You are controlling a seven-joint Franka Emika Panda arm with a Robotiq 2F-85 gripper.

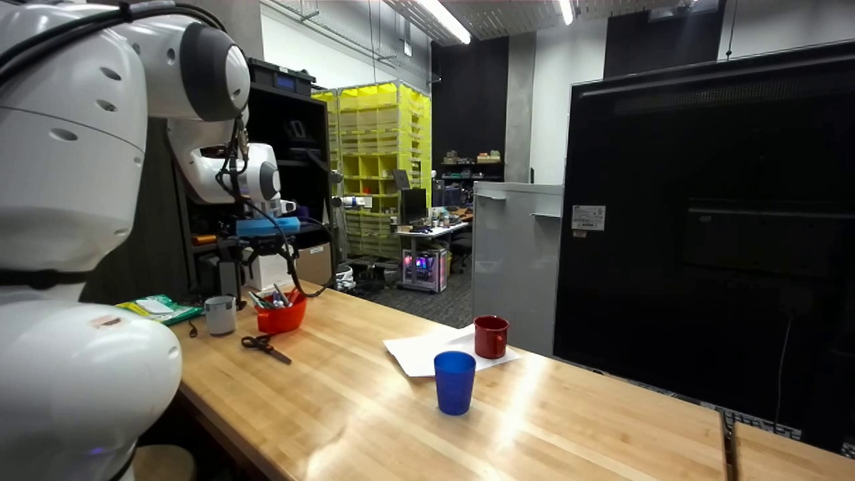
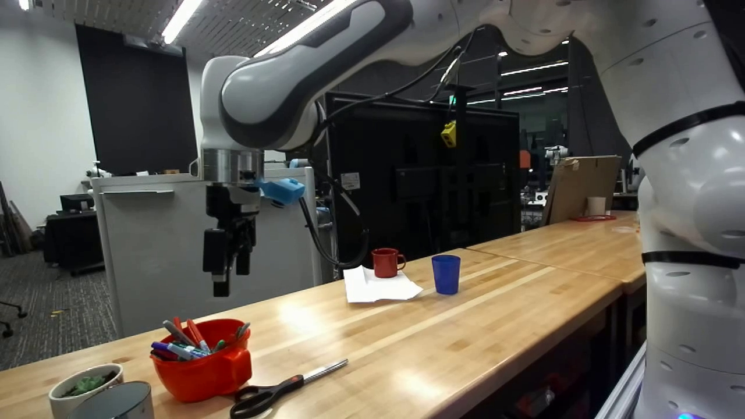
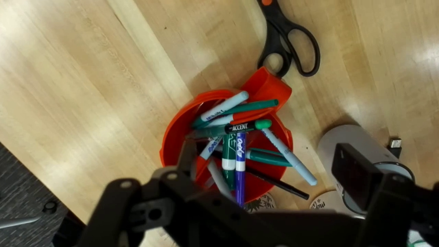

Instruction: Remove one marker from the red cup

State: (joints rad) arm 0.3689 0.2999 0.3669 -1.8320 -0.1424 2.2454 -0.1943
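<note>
The wide, bright red cup stands upright on the table in both exterior views (image 1: 280,319) (image 2: 204,375) and in the wrist view (image 3: 173,144). It holds several markers: a purple marker (image 3: 240,161), a green-tipped highlighter (image 3: 245,127), a green marker (image 3: 229,151), and a light grey-blue marker (image 3: 291,158) and a black one (image 3: 281,184) that poke out over the rim. My gripper (image 2: 231,279) is above the cup, pointing down, apart from it. In the wrist view the gripper's fingers (image 3: 272,164) are wide apart with nothing held between them.
Black scissors (image 2: 285,390) lie beside the cup's handle. A grey mug (image 1: 220,315) and a potted plant (image 2: 87,384) stand close to the cup. A green packet (image 1: 163,308) lies behind. A blue cup (image 1: 455,384) and a dark red mug (image 1: 491,337) on paper (image 1: 421,351) stand farther along.
</note>
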